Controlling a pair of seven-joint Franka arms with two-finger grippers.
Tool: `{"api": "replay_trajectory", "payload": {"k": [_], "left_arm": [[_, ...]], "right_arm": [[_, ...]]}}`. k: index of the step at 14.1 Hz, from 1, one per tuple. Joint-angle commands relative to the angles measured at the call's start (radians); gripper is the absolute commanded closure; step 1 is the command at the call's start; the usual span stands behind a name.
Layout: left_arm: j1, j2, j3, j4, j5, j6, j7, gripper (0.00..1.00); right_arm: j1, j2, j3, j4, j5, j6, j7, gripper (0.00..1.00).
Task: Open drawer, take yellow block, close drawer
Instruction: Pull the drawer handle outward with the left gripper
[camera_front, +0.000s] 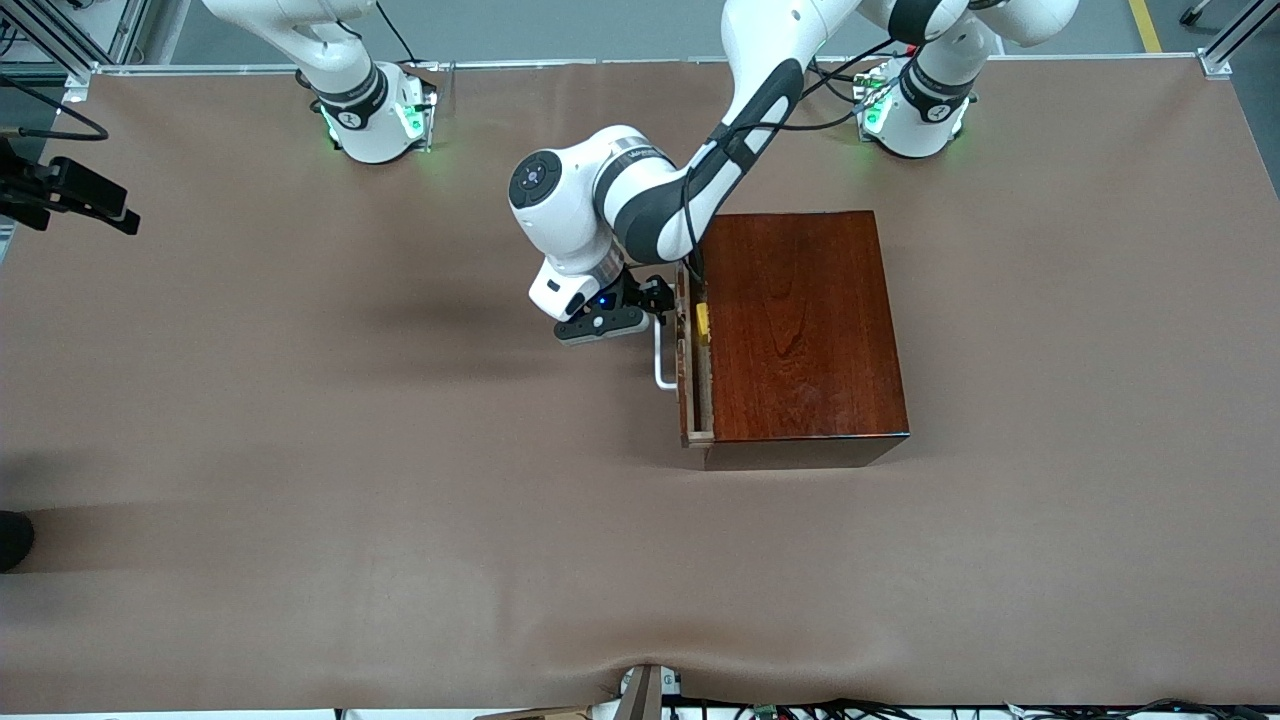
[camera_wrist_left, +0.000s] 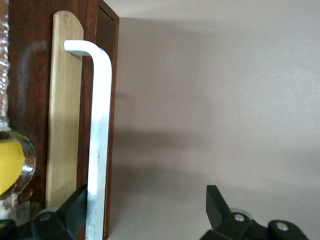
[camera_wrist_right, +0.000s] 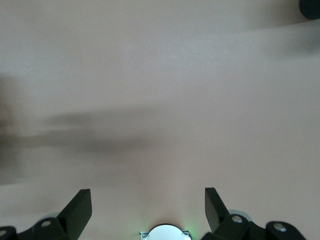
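Drawer (camera_front: 697, 370) slightly open, left gripper (camera_wrist_left: 145, 210) at handle (camera_wrist_left: 99, 140).
Left gripper fingers apart, one finger (camera_wrist_left: 75, 207) touching the handle bar. Block (camera_front: 702, 323) in drawer, just beside left gripper. Right gripper (camera_wrist_right: 145, 210) waiting over bare surface (camera_wrist_right: 160, 75), fingers apart.

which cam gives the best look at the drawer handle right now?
Left wrist view. The white bar handle fills it close up, one bend visible, with the open left gripper around its bar. The front view shows only a short piece of it below the gripper. The right wrist view shows bare table, no handle.
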Motion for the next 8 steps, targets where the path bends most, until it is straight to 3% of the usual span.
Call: {"api": "replay_trajectory", "payload": {"k": [1,8], "left_arm": [[-0.007,0.008,-0.018,0.027,-0.018,0.022,-0.032,0.00],[-0.028,0.010,-0.018,0.035,-0.018,0.055,-0.069,0.00]], "right_arm": [[-0.009,0.007,0.001,0.014,0.000,-0.002,-0.006,0.00],[-0.012,0.021,-0.001,0.015,-0.005,-0.001,-0.008,0.00]]}}
